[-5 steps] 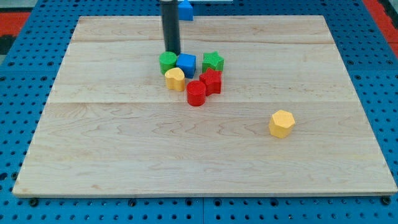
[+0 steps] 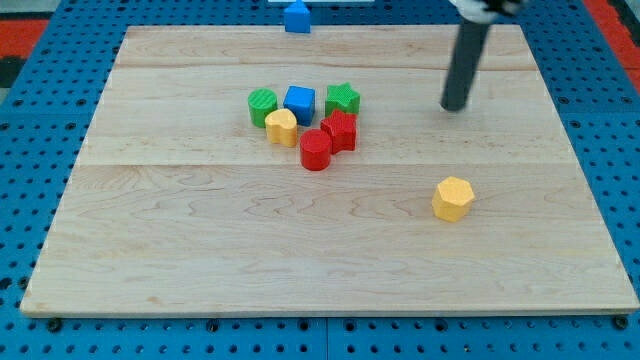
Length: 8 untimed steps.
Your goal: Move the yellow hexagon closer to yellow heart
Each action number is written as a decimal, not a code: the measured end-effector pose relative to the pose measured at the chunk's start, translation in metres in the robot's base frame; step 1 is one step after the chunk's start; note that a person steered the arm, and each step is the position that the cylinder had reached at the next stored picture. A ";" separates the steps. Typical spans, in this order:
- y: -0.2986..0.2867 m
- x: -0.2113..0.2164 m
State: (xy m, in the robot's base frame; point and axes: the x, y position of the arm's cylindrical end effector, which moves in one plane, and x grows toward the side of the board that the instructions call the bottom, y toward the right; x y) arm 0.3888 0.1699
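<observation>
On the wooden surface (image 2: 200, 230), my tip (image 2: 455, 106) has left the cluster around the yellow heart (image 2: 282, 127) — now above the untouched yellow hexagon (image 2: 453, 198), well apart. No end effector — just a rod.

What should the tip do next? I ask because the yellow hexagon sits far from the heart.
Probably bring my tip down the view to the right side of the yellow hexagon, so a leftward push sends it toward the yellow heart. The tip now stands above the hexagon in the view, apart from it, and the heart lies to the upper left.
</observation>
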 end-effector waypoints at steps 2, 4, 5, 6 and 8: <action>-0.065 0.109; -0.017 0.146; -0.062 0.178; -0.145 0.182; -0.183 0.227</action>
State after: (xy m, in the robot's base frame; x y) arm 0.6160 -0.0133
